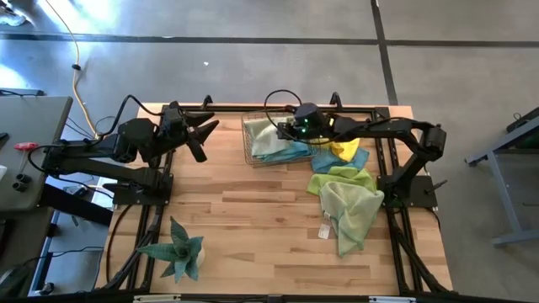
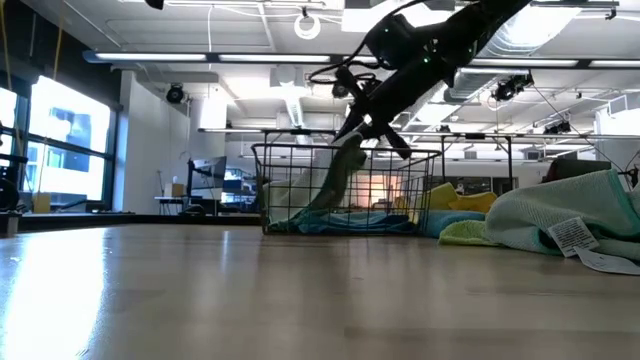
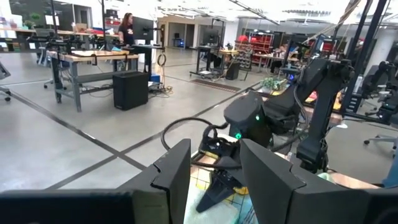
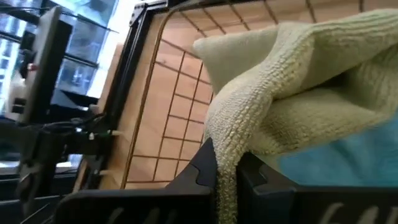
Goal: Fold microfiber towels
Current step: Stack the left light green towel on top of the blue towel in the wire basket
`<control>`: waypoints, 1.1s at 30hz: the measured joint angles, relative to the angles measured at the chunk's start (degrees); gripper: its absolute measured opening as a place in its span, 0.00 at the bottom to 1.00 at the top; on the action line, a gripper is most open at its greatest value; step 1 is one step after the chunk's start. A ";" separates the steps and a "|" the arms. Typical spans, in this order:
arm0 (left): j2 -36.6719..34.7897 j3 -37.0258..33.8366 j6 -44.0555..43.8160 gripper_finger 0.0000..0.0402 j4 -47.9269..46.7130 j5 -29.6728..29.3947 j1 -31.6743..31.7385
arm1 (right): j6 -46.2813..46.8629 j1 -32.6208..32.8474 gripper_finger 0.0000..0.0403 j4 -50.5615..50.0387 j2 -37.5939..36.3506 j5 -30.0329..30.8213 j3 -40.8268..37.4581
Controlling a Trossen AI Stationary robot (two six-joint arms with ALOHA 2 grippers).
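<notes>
A copper wire basket [image 1: 253, 151] stands at the table's far middle with a light blue towel [image 1: 282, 151] in it. My right gripper [image 1: 282, 130] is over the basket, shut on a pale green towel [image 2: 338, 178] that hangs down into it. A yellow towel [image 1: 345, 150], a lime green towel [image 1: 341, 178] and another pale green towel [image 1: 352, 215] with a white tag lie heaped on the table to the basket's right. My left gripper [image 1: 202, 140] is open and empty above the table, left of the basket. My right gripper pinches a bunched fold of the pale green towel [image 4: 225, 163] between its two fingers, coming slanting down from the table's right. The towel hangs below the fingers [image 2: 352, 140], its lower part resting inside the basket on the light blue towel.
A spiky green plant [image 1: 177, 248] stands at the table's near left. Bare wood lies between the plant and the towel heap [image 1: 253, 219]. The black arm frames run along both table sides. A person stands far off in the room [image 3: 126, 28].
</notes>
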 joint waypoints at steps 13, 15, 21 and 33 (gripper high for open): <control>0.01 0.00 0.50 0.33 0.02 0.00 0.00 | -10.13 -0.62 0.00 -41.60 -0.11 12.37 18.44; 0.02 0.00 0.65 0.33 0.02 0.00 -0.01 | -9.72 -0.62 0.00 -42.64 -0.05 13.07 18.01; 0.02 -0.01 1.05 0.33 0.02 0.00 -0.01 | -10.11 -0.05 0.00 -35.13 1.14 10.76 17.54; 0.02 0.00 0.46 0.32 -0.03 0.00 -0.02 | -10.43 0.47 0.00 -13.40 1.36 1.71 17.66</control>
